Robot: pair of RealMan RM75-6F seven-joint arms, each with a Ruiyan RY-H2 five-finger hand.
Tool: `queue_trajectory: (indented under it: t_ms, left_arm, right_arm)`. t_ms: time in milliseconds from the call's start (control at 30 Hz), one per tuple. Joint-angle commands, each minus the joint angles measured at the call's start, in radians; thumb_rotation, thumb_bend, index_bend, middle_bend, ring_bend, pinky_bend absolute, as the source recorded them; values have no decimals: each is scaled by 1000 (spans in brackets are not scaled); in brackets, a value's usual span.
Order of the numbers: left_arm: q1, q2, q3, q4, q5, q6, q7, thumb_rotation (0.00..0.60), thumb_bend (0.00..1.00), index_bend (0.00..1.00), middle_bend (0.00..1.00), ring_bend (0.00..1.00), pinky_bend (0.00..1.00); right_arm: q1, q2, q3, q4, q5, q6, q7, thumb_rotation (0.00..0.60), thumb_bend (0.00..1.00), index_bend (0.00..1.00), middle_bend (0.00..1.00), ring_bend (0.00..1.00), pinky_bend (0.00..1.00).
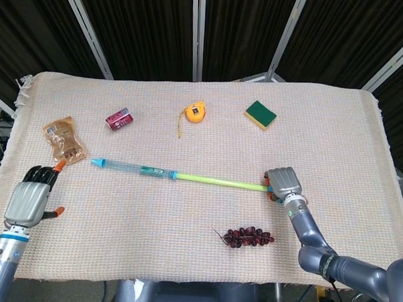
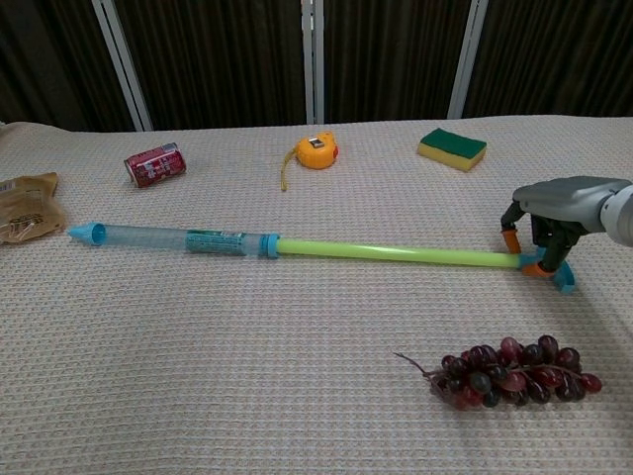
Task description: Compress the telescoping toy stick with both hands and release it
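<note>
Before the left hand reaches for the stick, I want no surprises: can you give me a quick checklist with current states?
1. Right hand holds the green end of the toy stick: ok.
2. Left hand on the blue tip: not ok, it is off the stick with fingers apart.
3. Stick fully extended, flat on the table: ok.
4. Snack pouch lies close to the left hand's path: not ok.
5. Grapes apart from the stick: ok.
</note>
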State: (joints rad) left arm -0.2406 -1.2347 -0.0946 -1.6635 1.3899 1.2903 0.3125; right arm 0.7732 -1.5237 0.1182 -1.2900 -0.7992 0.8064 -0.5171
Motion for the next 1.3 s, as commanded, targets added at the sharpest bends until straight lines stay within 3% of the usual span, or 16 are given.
queue_trajectory:
  t_ms: [33,67,133,433,500,800,1033,1300]
  left_arm:
    - [-121,-41,-43,135,66,-111,-93,600,0,125,753,730,852]
    - [-139,-51,-48,159,74,-122,-105,600,0,187,810,782,930]
    - [-172,-72,-56,199,80,-156,-128,600,0,258,875,839,995]
    - [-377,-262,-105,424,-57,-445,-172,600,0,337,927,884,1000]
    - [-396,-290,-110,458,-79,-470,-170,600,5,340,927,884,1000]
    - [-457,-376,-113,594,-142,-526,-162,600,88,351,927,884,1000]
    - [-478,-385,-106,622,-154,-542,-182,600,227,393,927,884,1000]
    - [-503,-399,-108,650,-210,-584,-163,600,269,425,927,884,1000]
  right_arm:
    - [4,7,3,-12,15,3,-8,600,381,648,1000,1000,1000]
    - [5,8,3,-14,18,4,-10,600,381,649,1000,1000,1000]
    - [7,11,3,-19,24,6,-15,600,383,651,1000,1000,1000]
    - [17,25,-3,-28,57,15,-38,600,393,657,1000,1000,1000]
    - [19,26,-4,-27,61,15,-40,600,393,657,1000,1000,1000]
    - [21,44,-6,-36,76,18,-38,600,393,658,1000,1000,1000]
    - [23,56,-9,-52,82,28,-42,600,398,658,1000,1000,1000]
    - [28,70,-11,-72,86,38,-50,600,399,659,1000,1000,1000]
